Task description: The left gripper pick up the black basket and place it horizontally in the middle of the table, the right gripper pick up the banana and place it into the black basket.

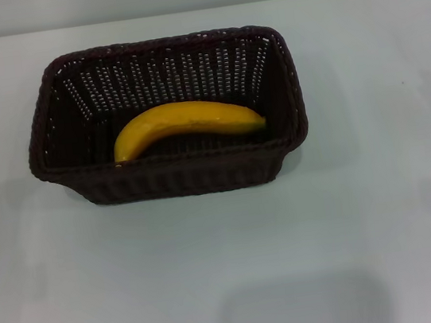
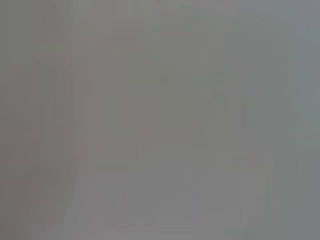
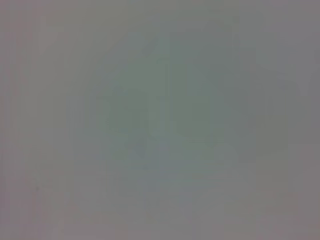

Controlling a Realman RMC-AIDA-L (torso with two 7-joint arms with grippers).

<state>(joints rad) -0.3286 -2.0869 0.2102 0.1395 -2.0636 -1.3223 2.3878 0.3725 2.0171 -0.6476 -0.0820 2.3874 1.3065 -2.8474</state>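
Stretching bare and white nearest the camera, the table (image 1: 217,290) carries the black basket (image 1: 173,175) toward twelve o'clock, long side across — the banana (image 1: 182,124) lies inside it, tips at three and nine o'clock. Neither gripper shows, so their jaws cannot be told; both wrist views are featureless grey.

From my station the head view is evenly and softly lit. The counter (image 1: 383,210) shows a faint sheen, with pale blurred reflections low in the view and at the right edge. The black basket (image 1: 173,175) casts a weak, diffuse shadow. Focus is slightly soft. Both wrist views show only featureless grey haze; I can make out nothing.
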